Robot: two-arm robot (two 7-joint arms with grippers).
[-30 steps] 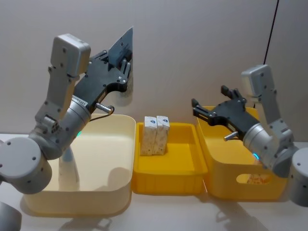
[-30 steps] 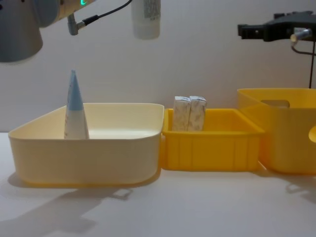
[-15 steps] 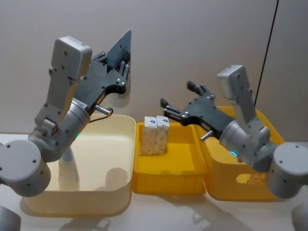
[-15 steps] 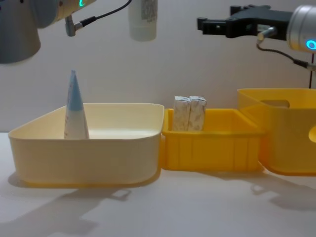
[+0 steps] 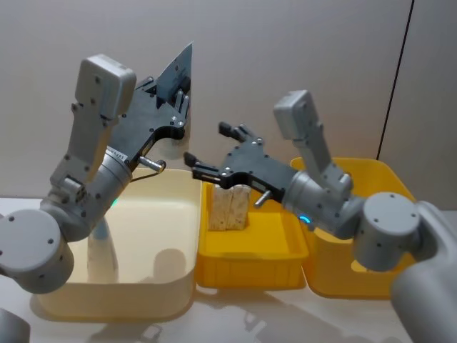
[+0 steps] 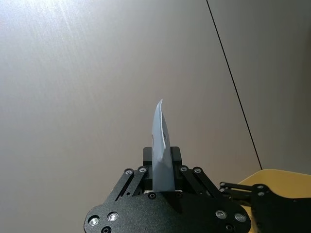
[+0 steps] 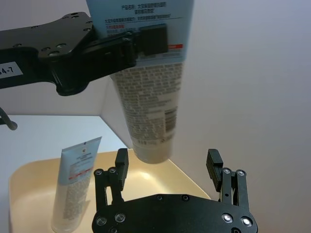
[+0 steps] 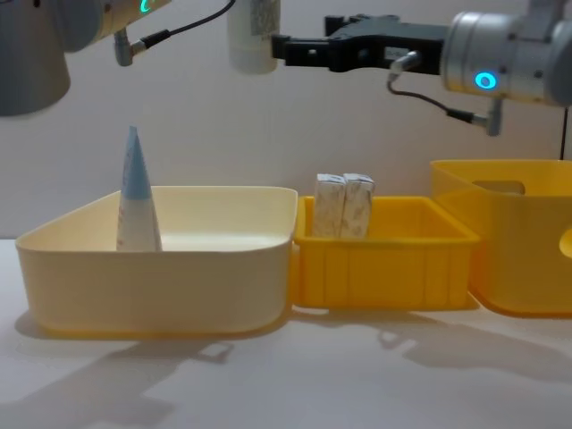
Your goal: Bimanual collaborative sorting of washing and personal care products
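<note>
My left gripper (image 5: 178, 100) is raised above the cream bin (image 5: 114, 307) and is shut on a pale-blue squeeze tube (image 5: 178, 68). The tube hangs with its whitish base (image 8: 252, 36) down. In the left wrist view its crimped end (image 6: 160, 141) stands up out of the gripper (image 6: 163, 170). My right gripper (image 5: 214, 146) has reached across and is open, its fingers (image 7: 121, 165) close beside the tube's base (image 7: 153, 145) without touching it. A second tube (image 8: 137, 192) stands upright in the cream bin. Two white packs (image 8: 343, 206) stand in the middle yellow bin (image 8: 384, 268).
Three bins sit side by side on the white table: the cream bin (image 8: 152, 277) on the left, the low yellow bin in the middle, and a taller yellow bin (image 8: 523, 241) on the right. A plain wall lies behind. The table's front strip (image 8: 286, 375) is bare.
My right arm has swung left from above the right yellow bin, over the middle bin, up to the held tube. The left arm and its tube have hardly moved.
</note>
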